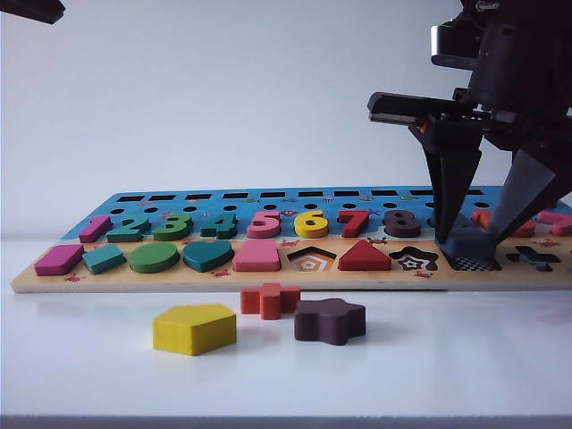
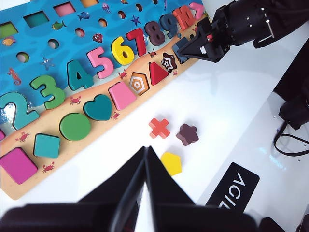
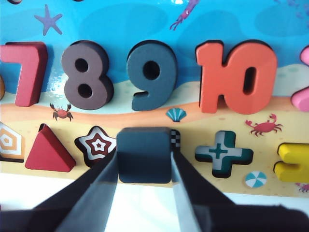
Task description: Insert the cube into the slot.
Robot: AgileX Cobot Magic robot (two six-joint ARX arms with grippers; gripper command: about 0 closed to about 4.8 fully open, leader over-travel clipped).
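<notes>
The cube (image 3: 144, 154), a dark navy block, is clamped between the two fingers of my right gripper (image 3: 144, 157), which points down over the board's front row. It hangs right over the slot (image 3: 175, 139) and covers most of it, leaving only a strip of checkered floor showing beside it. In the exterior view the cube (image 1: 469, 243) sits just above the slot (image 1: 475, 264), between the star-shaped and cross-shaped cut-outs; I cannot tell whether it touches the board. My left gripper (image 2: 146, 150) is shut on nothing, held above the white table near the yellow pentagon block.
The puzzle board (image 1: 268, 279) holds numbers and shapes. In front of it on the table lie a yellow pentagon (image 1: 194, 328), a red cross (image 1: 270, 300) and a brown star block (image 1: 330, 321). The star cut-out (image 1: 414, 260) and cross cut-out (image 1: 536, 257) flank the slot.
</notes>
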